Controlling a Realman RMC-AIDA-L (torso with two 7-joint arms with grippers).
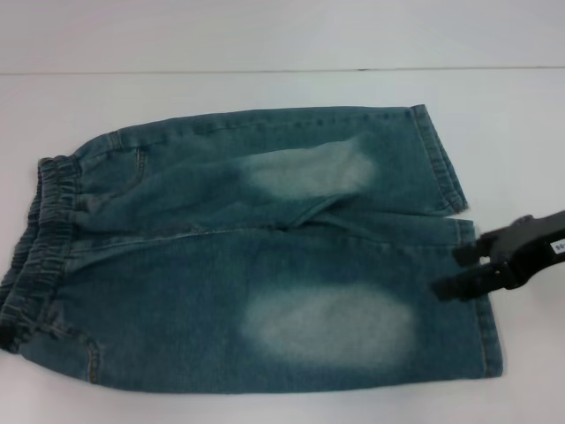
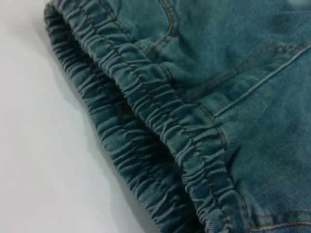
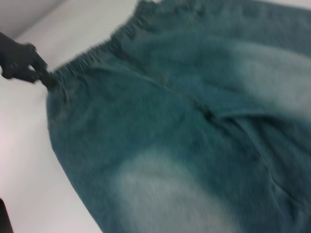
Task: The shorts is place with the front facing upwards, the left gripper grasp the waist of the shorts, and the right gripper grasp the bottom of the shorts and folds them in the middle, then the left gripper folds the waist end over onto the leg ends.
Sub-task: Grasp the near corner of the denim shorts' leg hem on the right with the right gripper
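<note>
The faded blue-green denim shorts lie flat on the white table, front up, with the gathered elastic waistband toward the robot's left and the two stitched leg hems toward its right. The step in hand looks like the opening one: both arms closing on their ends of the garment before the first fold.

The black right gripper reaches in from the right edge of the head view. Its two fingers are spread apart and sit over the hem of the nearer leg, not yet pinching cloth. Its next move would be to close on that hem.

The all-black left gripper shows in the right wrist view and at the head view's left edge, as a dark shape at the waistband's corner. It seems to touch the puckered edge, but whether it pinches the cloth cannot be told. Its wrist camera looks closely down on the waistband.
</note>
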